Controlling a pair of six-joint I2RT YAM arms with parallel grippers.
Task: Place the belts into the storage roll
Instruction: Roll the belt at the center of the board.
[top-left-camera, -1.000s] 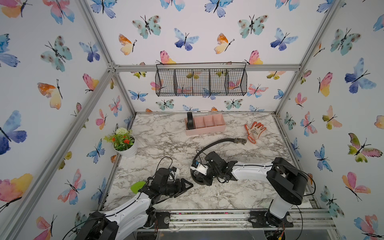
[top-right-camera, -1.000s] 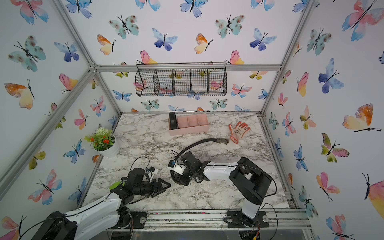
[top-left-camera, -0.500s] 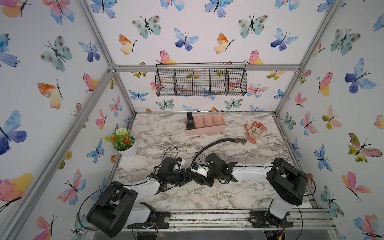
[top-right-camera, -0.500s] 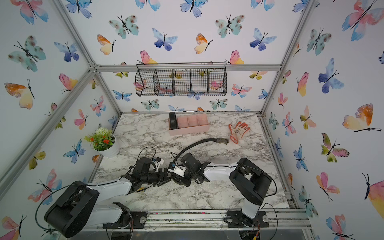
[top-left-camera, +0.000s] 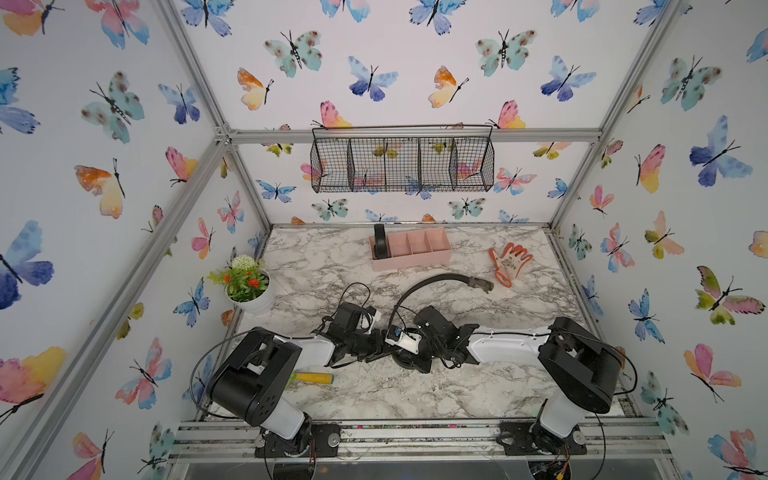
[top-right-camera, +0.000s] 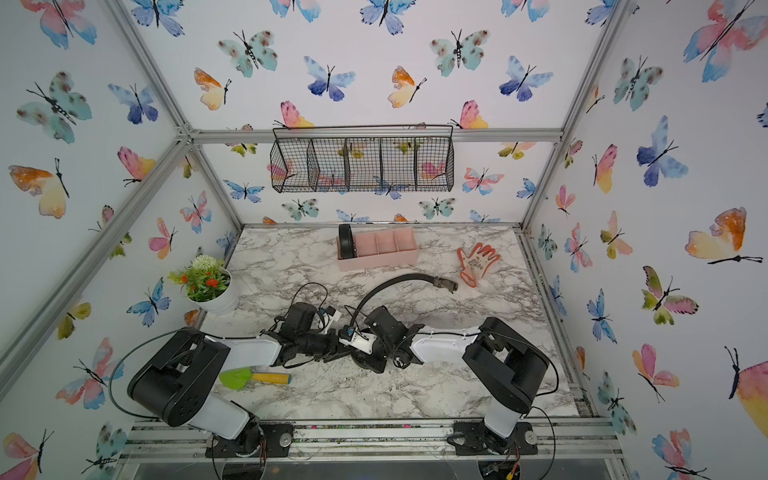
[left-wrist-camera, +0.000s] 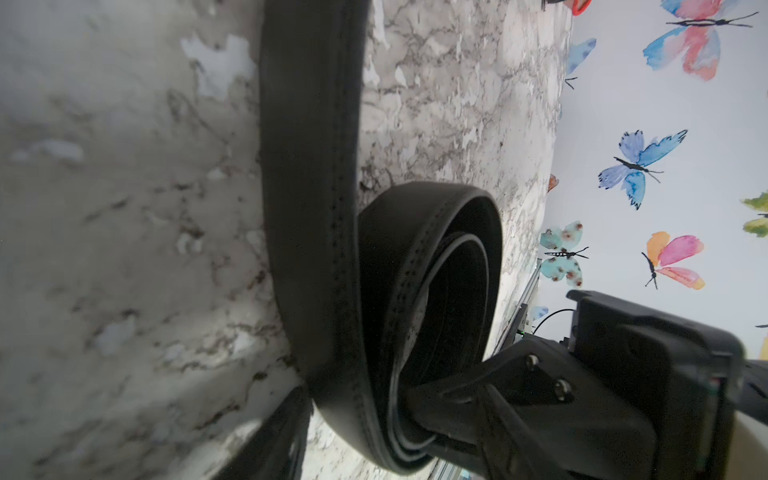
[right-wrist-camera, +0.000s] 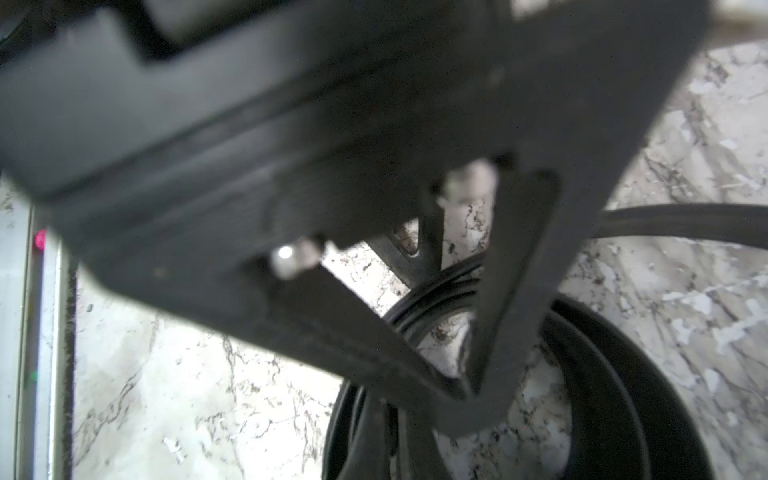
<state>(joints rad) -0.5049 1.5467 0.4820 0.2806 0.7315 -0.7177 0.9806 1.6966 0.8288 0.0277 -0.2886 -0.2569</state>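
One black belt (top-left-camera: 432, 280) arcs across the marble table, its buckle (top-left-camera: 480, 284) near the glove. Its other end is wound into a coil (left-wrist-camera: 432, 257) at the middle front. My right gripper (left-wrist-camera: 415, 399) is shut on the coil's layers. My left gripper (top-left-camera: 376, 352) stands open against the coil from the left. One of its fingers (left-wrist-camera: 270, 436) shows just outside the outer wrap; the second finger shows in front of my right gripper. In both top views a second belt (top-left-camera: 380, 246) sits rolled in the leftmost compartment of the pale pink storage roll (top-left-camera: 419, 261) at the back.
A white pot of flowers (top-left-camera: 249, 286) stands at the left edge. An orange glove (top-left-camera: 509, 262) lies at the back right. A green and yellow trowel (top-right-camera: 253, 378) lies under my left arm. A black wire basket (top-left-camera: 401, 164) hangs on the back wall.
My left arm has swung in from the front left to the coil and now meets the right gripper there. The right arm and the belt have stayed put.
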